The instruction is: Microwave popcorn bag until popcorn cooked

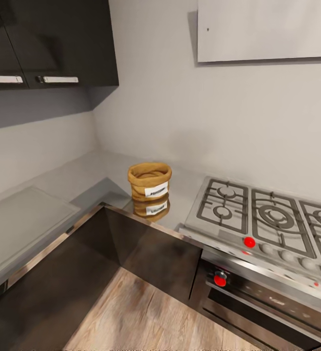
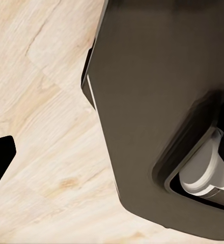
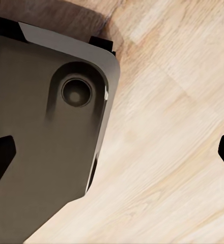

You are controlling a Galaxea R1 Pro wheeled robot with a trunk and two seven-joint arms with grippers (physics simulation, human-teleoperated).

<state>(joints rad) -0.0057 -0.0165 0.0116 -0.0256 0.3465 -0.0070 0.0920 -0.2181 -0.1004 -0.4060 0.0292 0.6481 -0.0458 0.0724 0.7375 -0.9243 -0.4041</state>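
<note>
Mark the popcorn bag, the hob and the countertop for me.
popcorn bag [image 1: 149, 181]: head view, tan cloth side above the label.
hob [image 1: 272, 217]: head view, centre burner grate.
countertop [image 1: 89, 178]: head view, bare grey slab left of the bag.

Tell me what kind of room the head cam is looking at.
A home kitchen, by the look of it: a steel gas hob set into a grey L-shaped countertop, glossy dark wall cabinets above, and an oven front under the hob. A popcorn bag stands in the counter's corner.
</note>
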